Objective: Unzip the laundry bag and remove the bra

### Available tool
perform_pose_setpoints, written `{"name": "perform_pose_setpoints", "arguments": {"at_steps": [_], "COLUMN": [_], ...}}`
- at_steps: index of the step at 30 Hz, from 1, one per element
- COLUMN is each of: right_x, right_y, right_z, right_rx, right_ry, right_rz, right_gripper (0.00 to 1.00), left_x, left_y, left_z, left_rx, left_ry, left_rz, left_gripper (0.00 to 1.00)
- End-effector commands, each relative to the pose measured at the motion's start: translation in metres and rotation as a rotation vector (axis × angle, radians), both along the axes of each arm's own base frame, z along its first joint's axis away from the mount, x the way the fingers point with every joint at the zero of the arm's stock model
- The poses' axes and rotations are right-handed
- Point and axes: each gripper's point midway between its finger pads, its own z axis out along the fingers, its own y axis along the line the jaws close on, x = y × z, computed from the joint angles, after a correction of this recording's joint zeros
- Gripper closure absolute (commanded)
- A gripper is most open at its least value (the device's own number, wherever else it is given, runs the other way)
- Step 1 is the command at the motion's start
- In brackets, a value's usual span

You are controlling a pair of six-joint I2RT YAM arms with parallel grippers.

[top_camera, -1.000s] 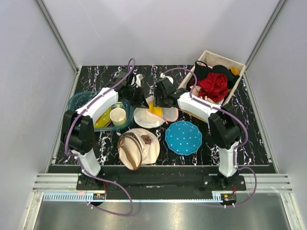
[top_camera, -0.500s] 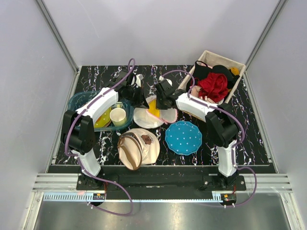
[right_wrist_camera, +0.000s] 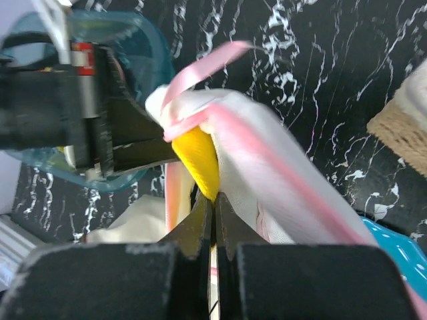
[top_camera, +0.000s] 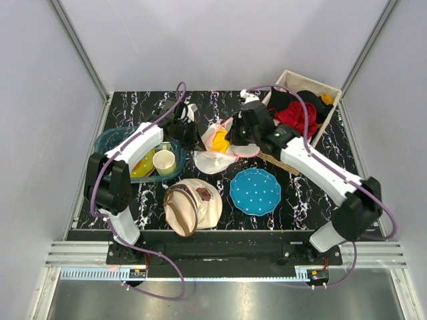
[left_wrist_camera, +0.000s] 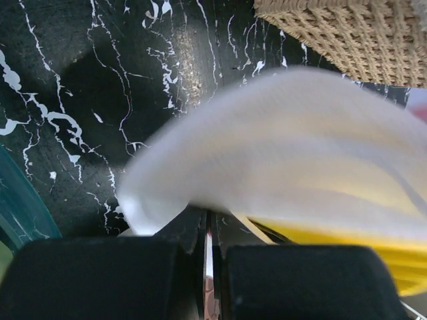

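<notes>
In the last second the right gripper (top_camera: pixel 235 135) has closed on the yellow bra (top_camera: pixel 219 141) and swung toward the upper right, tugging it out of the open laundry bag (top_camera: pixel 215 159) at frame centre. The left gripper (top_camera: pixel 192 140) stays pinched on the bag's left edge, anchoring it. Unzipping looks done and removal is under way

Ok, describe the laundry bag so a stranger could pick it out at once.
Start at the black marbled table and look at its middle, just behind the blue dotted plate. The laundry bag is there. Unlike its neighbours, it is soft and white with a pink rim, with something yellow showing inside.
</notes>
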Motion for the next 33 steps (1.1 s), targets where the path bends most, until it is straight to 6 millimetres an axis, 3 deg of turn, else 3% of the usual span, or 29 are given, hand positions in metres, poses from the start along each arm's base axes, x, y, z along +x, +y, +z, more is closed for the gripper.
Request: {"name": "perform_pose_setpoints", "arguments": {"at_steps": [1,6,14,18,21,25,28,29,31,33], "right_x": [-0.008,-0.009,-0.011,-0.022,-0.027,-0.025,-0.013,-0.006,0.0,0.007], "right_y": [-0.028,-0.05,-0.064,-0.038,-0.014,0.0,0.016,0.024,0.032,0.038], "right_z": [0.054,0.075,0.075,0.092,0.121,0.136,0.115,0.09,0.062,0.027], "right_rx": [0.016,0.054,0.062,0.197,0.347,0.44,0.448,0.428,0.403,0.371], "right_ry": [-0.143,-0.176,-0.172,-0.16,-0.208,-0.236,-0.176,-0.119,-0.057,0.018], "right_rz": [-0.024,-0.051,-0.068,0.038,0.136,0.171,0.191,0.196,0.193,0.182], "right_gripper": [1.0,1.0,1.0,1.0,1.0,1.0,1.0,1.0,1.0,0.92], "left_x": [0.016,0.021,0.023,0.021,0.02,0.012,0.009,0.007,0.005,0.003], "left_y": [0.002,0.015,0.03,0.024,0.016,0.003,-0.008,-0.012,-0.02,-0.025], "left_z": [0.006,-0.005,-0.018,-0.016,-0.012,-0.004,0.009,0.014,0.026,0.033], "left_rx": [-0.013,0.008,0.062,0.027,-0.009,-0.026,-0.064,-0.076,-0.099,-0.119], "left_ry": [-0.044,-0.021,0.001,0.012,0.005,-0.008,-0.024,-0.031,-0.051,-0.06], "left_rz": [0.022,0.059,0.082,0.075,0.061,0.027,0.01,0.004,-0.011,-0.021], "left_gripper": [1.0,1.0,1.0,1.0,1.0,1.0,1.0,1.0,1.0,1.0]}}
